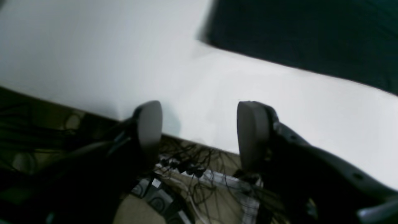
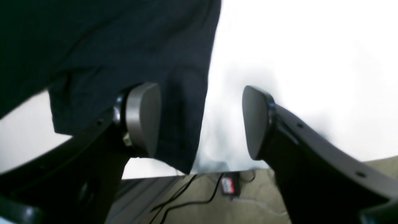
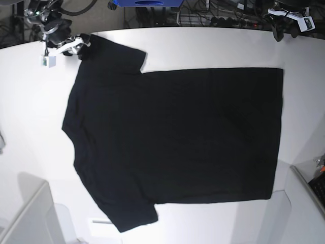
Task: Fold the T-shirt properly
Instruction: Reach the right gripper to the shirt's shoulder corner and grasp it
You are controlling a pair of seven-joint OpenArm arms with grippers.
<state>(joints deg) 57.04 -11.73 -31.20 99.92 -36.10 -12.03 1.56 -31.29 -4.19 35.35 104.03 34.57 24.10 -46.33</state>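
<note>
The T-shirt [image 3: 177,137] lies spread flat on the white table [image 3: 30,112], plain black side up, collar toward the left and hem toward the right. My right gripper [image 3: 76,44] hovers at the tip of the far sleeve. In the right wrist view it [image 2: 202,121] is open, the sleeve [image 2: 124,46] lying beneath and behind its left finger [image 2: 143,118], with nothing pinched. My left gripper [image 3: 285,28] is at the table's far right edge, apart from the hem corner. It [image 1: 199,130] stands open and empty, the T-shirt [image 1: 311,34] some way beyond its fingers.
Cables and a power strip [image 1: 186,169] lie on the floor past the table's far edge. A blue object [image 3: 147,2] sits beyond that edge. Grey panels stand at the near left [image 3: 30,218] and near right [image 3: 304,203] corners.
</note>
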